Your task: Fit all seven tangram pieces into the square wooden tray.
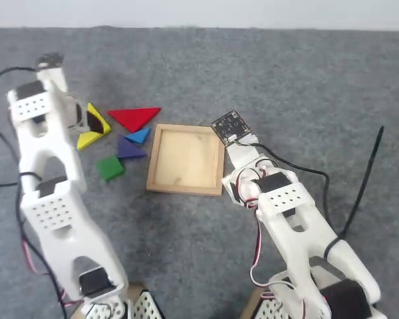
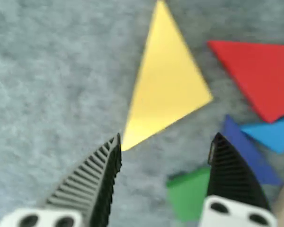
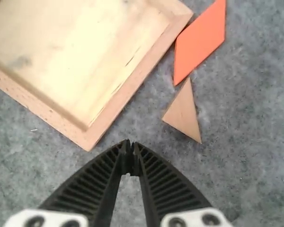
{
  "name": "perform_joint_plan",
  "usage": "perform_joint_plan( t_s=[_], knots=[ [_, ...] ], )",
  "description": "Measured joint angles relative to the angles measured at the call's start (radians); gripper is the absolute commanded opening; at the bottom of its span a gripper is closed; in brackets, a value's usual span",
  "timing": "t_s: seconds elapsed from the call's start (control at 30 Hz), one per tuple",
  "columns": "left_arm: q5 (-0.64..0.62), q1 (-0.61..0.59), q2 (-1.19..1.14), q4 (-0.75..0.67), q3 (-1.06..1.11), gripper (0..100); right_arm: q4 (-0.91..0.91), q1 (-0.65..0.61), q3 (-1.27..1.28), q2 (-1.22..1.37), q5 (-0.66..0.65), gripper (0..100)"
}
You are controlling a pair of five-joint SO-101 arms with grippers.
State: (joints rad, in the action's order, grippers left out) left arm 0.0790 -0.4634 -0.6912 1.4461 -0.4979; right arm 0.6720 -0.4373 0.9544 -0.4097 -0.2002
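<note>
The square wooden tray point(image 1: 186, 159) lies empty in the middle of the grey carpet. Left of it lie a yellow triangle point(image 2: 168, 85), a red triangle point(image 1: 134, 117), a small blue triangle point(image 1: 139, 135), a dark blue piece point(image 1: 130, 147) and a green square point(image 1: 110, 167). My left gripper point(image 2: 166, 142) hangs open just above the yellow triangle's near corner, holding nothing. My right gripper point(image 3: 131, 147) is shut and empty, beside a corner of the tray point(image 3: 92, 127). An orange parallelogram point(image 3: 200, 40) and a tan triangle point(image 3: 184, 113) lie close to the tray's right side.
Grey carpet point(image 1: 286, 80) covers the whole table. Black cables point(image 1: 359, 193) trail on the right beside the right arm, and another runs along the left arm. Open carpet stretches behind the tray and in front of it.
</note>
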Motion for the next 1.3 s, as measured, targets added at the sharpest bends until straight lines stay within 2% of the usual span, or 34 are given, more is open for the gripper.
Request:
perform_joint_plan(
  t_s=[0.13,0.3,0.5,0.77,1.07,1.23,1.3],
  knots=[
    [-0.114,0.031,-0.020,-0.044,-0.012,29,0.000,0.000,0.000,0.000,0.000,1.3],
    [-0.192,0.049,-0.110,-0.086,-0.015,29,0.000,0.000,0.000,0.003,0.000,1.3],
    [-0.367,-0.026,-0.123,-0.043,-0.040,29,0.000,0.000,0.000,0.006,0.000,1.3],
    [-0.370,-0.032,-0.149,0.074,-0.037,29,0.000,0.000,0.000,0.006,0.000,1.3],
    [-0.331,-0.035,-0.146,0.087,0.003,29,0.000,0.000,0.000,0.006,0.000,1.3],
    [-0.293,-0.035,-0.144,0.097,0.008,15,0.000,0.000,0.000,0.006,0.000,1.3],
    [-0.293,-0.032,-0.123,0.097,0.029,12,-0.015,0.000,0.000,0.006,0.000,1.3]
  ],
)
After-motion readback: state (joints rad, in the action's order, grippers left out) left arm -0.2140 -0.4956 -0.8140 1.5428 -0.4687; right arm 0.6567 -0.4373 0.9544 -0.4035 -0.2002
